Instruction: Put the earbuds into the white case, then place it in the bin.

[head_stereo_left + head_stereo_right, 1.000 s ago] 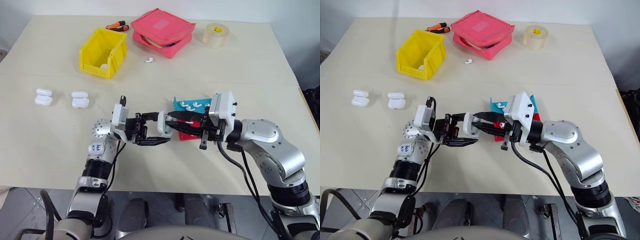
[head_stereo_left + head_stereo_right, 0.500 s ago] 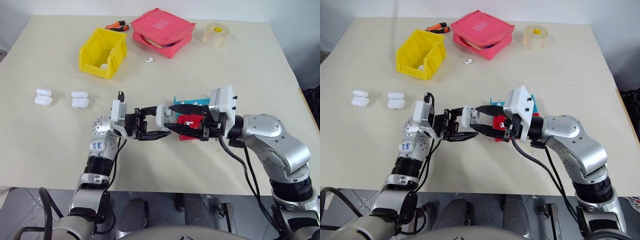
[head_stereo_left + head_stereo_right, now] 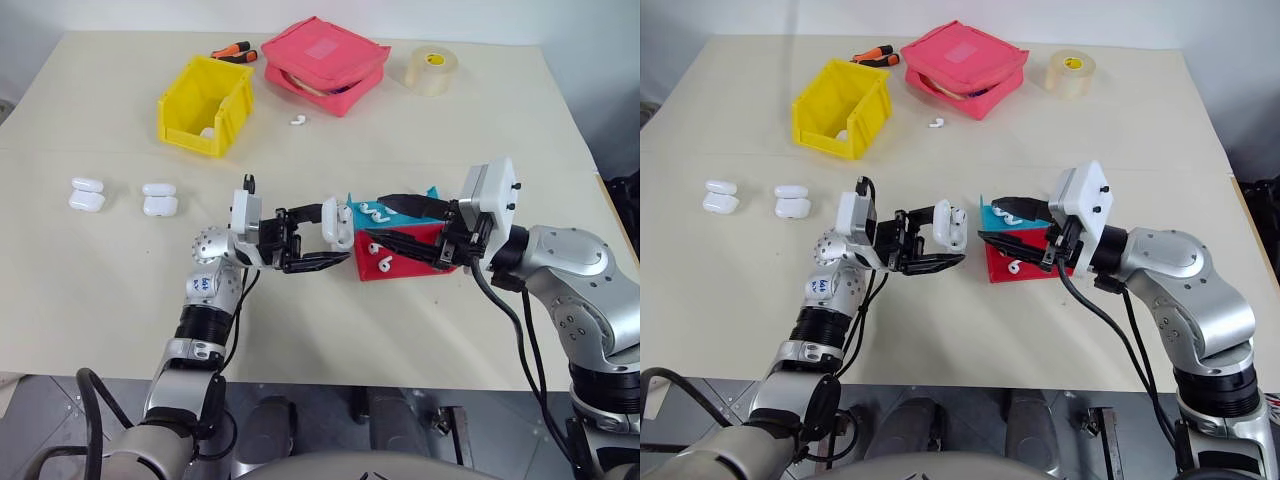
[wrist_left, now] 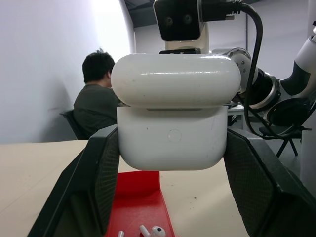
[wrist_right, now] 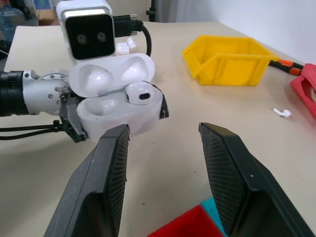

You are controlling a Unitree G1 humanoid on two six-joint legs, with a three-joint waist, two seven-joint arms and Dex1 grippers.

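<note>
The left gripper (image 3: 932,247) is clamped on the lower body of the white case (image 3: 337,222), one finger on each side wall, holding it off the table with the lid hinged open. In the right wrist view one earbud (image 5: 139,95) sits in a well of the case, and the second well appears empty.

The right gripper (image 3: 393,224) stands apart from the case, jaws partly spread and holding nothing. Directly beneath it lie the red tray (image 3: 400,262) and blue tray (image 3: 363,212), each carrying loose earbuds (image 3: 377,211).

The bin (image 3: 205,104) stands well beyond the left gripper, on the far side of the table.

Assessment: the earbuds are light, rigid, glossy and likely to slip or flick out of a pinch. Best taken by the bulb, with the stem leading into the well. The case is light, hard and smooth; the present side-wall grip below the hinge looks sound and leaves the lid free to close.
</note>
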